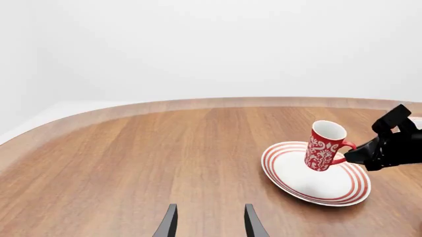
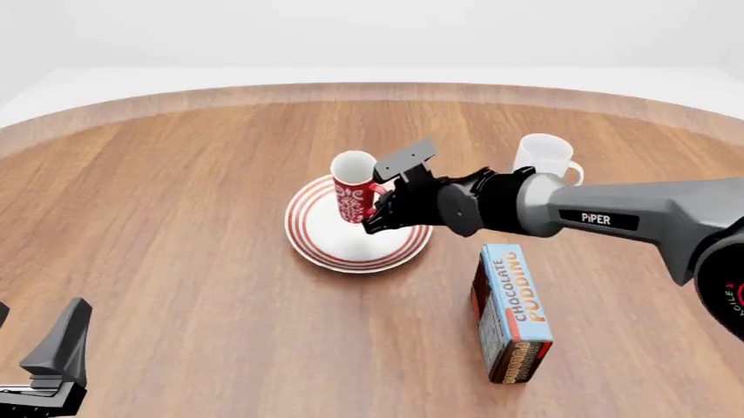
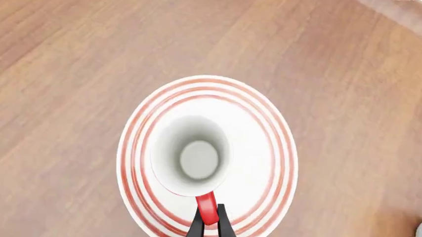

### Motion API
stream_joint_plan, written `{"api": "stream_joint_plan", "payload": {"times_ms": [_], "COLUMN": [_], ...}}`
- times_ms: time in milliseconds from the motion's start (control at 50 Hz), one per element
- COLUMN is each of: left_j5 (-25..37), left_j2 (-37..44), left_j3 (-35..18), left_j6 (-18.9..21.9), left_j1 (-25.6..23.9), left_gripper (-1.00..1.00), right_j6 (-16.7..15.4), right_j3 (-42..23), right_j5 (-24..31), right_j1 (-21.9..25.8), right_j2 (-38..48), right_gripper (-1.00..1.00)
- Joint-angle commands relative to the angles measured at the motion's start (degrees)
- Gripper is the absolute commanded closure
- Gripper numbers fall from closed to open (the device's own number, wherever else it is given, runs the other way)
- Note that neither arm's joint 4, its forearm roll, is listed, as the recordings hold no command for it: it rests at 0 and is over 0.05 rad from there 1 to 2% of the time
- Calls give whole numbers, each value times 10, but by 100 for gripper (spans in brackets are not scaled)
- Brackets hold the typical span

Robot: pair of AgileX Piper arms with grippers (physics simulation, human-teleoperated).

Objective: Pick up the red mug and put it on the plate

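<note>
Jaws on the right gripper (image 2: 385, 209) are pinched onto the red mug (image 2: 355, 192) by its loop handle, holding it upright over the plate (image 2: 337, 254) at frame center; whether its base touches, can't tell. Left gripper (image 1: 210, 222) sits spread apart, cut off at the bottom edge. Mug's tall, glossy red with a white ornamental pattern and white inside. Plate's round, white, red-ringed, on wood-grain table (image 2: 174, 218).

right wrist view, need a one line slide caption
Right gripper pinching the red mug by its handle, directly above the plate.
</note>
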Motion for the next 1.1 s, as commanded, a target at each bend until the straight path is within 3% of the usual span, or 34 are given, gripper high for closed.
{"api": "stream_joint_plan", "payload": {"times_ms": [20, 1100], "left_j5": [0, 0], "left_j2": [0, 0], "left_j3": [0, 0], "left_j6": [0, 0], "left_j1": [0, 0], "left_gripper": [-100, -100], "right_j6": [5, 14], "right_j3": [-7, -3], "right_j5": [-7, -29], "right_j1": [-2, 13], "right_j2": [11, 38], "right_gripper": [100, 100]}}
